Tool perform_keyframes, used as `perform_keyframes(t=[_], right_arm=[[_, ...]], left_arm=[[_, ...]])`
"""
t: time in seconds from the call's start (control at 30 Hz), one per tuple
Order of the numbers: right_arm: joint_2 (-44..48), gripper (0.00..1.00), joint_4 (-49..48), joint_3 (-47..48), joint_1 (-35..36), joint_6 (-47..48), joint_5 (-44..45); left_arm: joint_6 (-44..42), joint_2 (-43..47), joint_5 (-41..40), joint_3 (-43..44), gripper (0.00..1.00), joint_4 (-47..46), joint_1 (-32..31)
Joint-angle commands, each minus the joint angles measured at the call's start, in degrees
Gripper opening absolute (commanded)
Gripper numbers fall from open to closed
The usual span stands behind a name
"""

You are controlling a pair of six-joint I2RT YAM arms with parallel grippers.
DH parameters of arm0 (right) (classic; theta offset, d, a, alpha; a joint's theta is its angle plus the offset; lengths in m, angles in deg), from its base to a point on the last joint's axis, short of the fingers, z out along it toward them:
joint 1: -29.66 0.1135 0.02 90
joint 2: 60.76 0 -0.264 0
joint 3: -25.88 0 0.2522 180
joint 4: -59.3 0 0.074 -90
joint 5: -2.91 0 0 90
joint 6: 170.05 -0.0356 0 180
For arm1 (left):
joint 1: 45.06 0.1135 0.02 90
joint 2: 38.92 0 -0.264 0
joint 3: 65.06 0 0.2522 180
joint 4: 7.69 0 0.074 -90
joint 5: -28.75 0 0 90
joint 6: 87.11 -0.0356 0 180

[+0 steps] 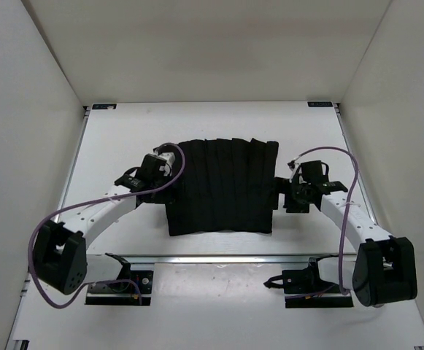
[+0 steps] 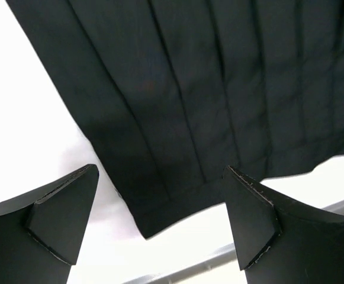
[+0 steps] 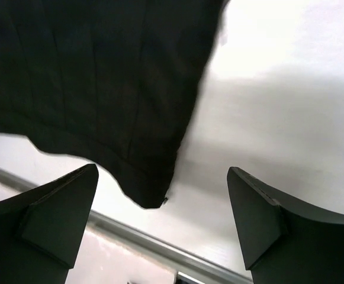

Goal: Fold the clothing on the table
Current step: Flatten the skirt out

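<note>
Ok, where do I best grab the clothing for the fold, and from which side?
Probably the two near corners: left gripper on the left corner, right gripper on the right corner, each from its outer side. The clothing lies flat and wide, with bare table beside both.

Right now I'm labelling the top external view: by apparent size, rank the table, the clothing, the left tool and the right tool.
1. the table
2. the clothing
3. the left tool and the right tool: they look about alike, so I leave them unranked.
</note>
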Motion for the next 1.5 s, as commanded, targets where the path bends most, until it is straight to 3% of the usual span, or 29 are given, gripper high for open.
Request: perform_keyframes(t=[0.0, 0.33, 0.57, 0.77, 0.9, 1.07, 1.17, 1.37, 1.47], right_arm=[[-1.8, 0.88, 3.0, -0.1, 3.7, 0.7, -0.4], [-5.2, 0.81, 0.7, -4.3, 9.9, -2.7, -0.4], [-8.9, 0.63, 1.0, -4.1, 10.2, -2.9, -0.2], [-9.0, 0.59, 0.5, -4.0, 9.6, -3.2, 0.3], [-9.2, 0.45, 1.0, -4.0, 8.2, -2.9, -0.7], [-10.0, 0.39, 1.1, -3.7, 9.1, -2.7, 0.0], [-10.4, 0.27, 0.4, -3.7, 8.6, -2.7, -1.0], [-11.6, 0.17, 0.4, -3.2, 6.9, -1.9, -1.1], [-11.3, 0.12, 0.4, -3.1, 7.2, -2.1, -1.1]], left_arm=[[2.5, -2.0, 3.6, -0.1, 0.86, 4.6, -0.9], [9.0, 4.2, 3.6, -8.7, 0.82, 3.9, -1.4], [11.4, 4.7, 3.6, -11.7, 0.76, 3.5, -1.1], [14.1, 6.6, 3.8, -15.1, 0.68, 0.2, -1.3], [15.3, 4.8, 4.8, -16.2, 0.65, -1.8, -1.5], [16.1, 5.2, 4.6, -17.6, 0.60, -3.9, -0.9], [16.8, 4.2, 4.5, -18.0, 0.58, -4.8, -1.0], [17.5, 4.3, 4.0, -18.7, 0.56, -3.2, -1.3], [18.0, 5.1, 3.1, -19.4, 0.47, -2.4, -1.0]])
